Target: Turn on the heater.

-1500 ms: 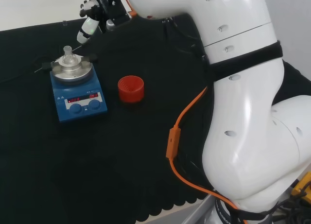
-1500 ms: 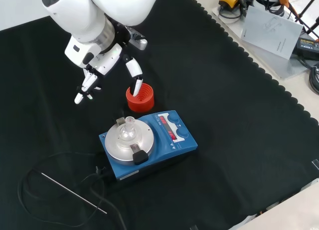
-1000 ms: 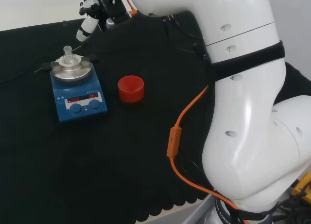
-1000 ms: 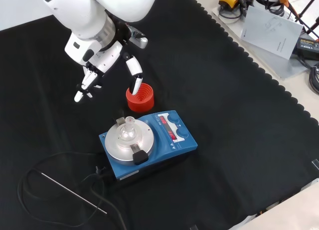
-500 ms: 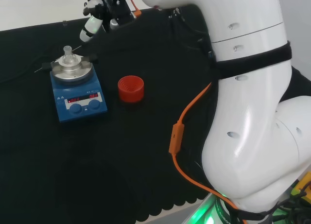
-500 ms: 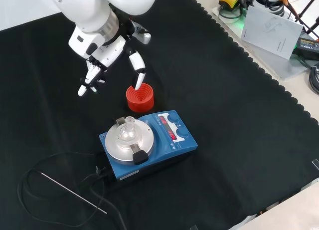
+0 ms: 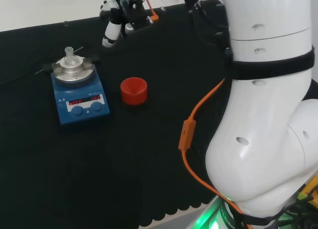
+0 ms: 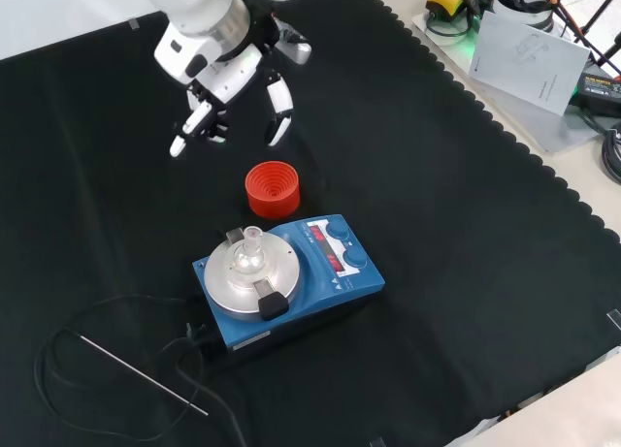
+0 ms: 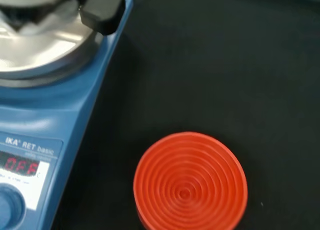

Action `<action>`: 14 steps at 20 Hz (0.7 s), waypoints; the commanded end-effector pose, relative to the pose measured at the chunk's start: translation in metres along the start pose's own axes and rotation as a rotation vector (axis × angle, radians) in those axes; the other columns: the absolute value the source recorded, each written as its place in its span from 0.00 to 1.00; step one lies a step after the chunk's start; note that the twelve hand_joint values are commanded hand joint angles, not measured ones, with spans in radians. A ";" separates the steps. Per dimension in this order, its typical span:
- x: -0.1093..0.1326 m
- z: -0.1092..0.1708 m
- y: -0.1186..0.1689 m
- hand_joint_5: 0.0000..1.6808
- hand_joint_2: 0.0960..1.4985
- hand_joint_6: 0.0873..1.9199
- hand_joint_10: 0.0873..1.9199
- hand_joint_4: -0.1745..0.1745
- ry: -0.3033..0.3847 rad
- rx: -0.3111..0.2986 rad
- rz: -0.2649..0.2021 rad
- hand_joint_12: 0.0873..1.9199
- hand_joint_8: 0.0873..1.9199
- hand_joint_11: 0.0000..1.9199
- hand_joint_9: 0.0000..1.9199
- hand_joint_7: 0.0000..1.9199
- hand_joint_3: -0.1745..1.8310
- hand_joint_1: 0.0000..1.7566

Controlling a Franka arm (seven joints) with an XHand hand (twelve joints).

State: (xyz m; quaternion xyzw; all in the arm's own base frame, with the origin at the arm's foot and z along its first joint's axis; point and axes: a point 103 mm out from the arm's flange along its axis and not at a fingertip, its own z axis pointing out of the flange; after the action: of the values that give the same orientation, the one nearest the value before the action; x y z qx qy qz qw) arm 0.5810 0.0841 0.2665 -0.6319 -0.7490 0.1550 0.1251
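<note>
The blue heater (image 7: 79, 99) (image 8: 291, 277) (image 9: 45, 120) stands on the black cloth with a round metal plate (image 8: 250, 272) on top and a small clear glass vessel (image 7: 69, 55) (image 8: 252, 241) on the plate. Its front panel carries red lit displays (image 7: 81, 100) (image 9: 19, 166) and two blue knobs (image 8: 346, 245). My hand (image 7: 113, 26) (image 8: 228, 83) hangs in the air above the cloth, beyond the heater and the red ring, touching nothing. Its fingers are relaxed and spread, holding nothing.
A red ribbed ring stand (image 7: 133, 90) (image 8: 272, 190) (image 9: 190, 182) sits on the cloth beside the heater. A black cable with a thin metal probe (image 8: 141, 374) lies on the cloth behind the heater. Papers and cables (image 8: 529, 49) lie off the cloth's edge.
The hand has risen and drawn back from the heater, moving right in the head view and up in the front view. The heater and ring have not moved.
</note>
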 end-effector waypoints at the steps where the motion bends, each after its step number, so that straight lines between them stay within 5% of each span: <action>1: -0.020 -0.001 -0.036 0.10 0.25 0.00 0.38 0.34 0.043 -0.063 0.078 0.59 0.51 0.60 0.62 0.54 0.54 0.55; 7: -0.017 0.003 -0.060 0.13 0.25 0.00 0.38 0.30 0.046 -0.084 0.079 0.55 0.47 0.70 0.72 0.67 0.57 0.64; 14: -0.014 0.013 -0.078 0.14 0.25 0.00 0.38 0.29 0.077 -0.075 0.082 0.55 0.46 0.73 0.75 0.70 0.58 0.68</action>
State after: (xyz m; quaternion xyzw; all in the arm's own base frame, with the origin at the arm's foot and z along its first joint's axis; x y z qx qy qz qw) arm 0.5166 0.0592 0.2828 -0.6648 -0.7271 0.1219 0.1204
